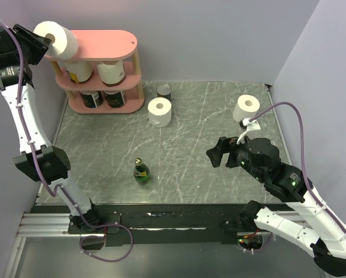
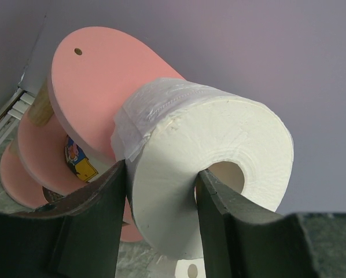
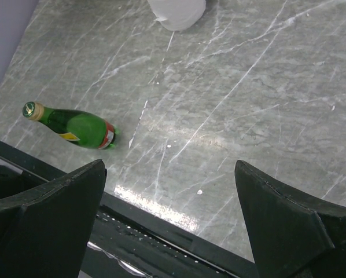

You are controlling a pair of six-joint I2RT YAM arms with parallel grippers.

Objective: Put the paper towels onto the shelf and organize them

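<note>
With my left jaws clamped through the core of the white roll [image 2: 179, 150], the shelf [image 2: 98, 87] close beneath them, I'd lower it flat before releasing; right jaws gape empty.

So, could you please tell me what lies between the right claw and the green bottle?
Nothing; the top view shows only bare tabletop between the right claw and the green bottle.

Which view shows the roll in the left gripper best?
Left wrist: the roll fills the frame, with the left gripper pinching its wall through the core. Top external shows the roll small, by the shelf top. Right wrist misses it.
</note>
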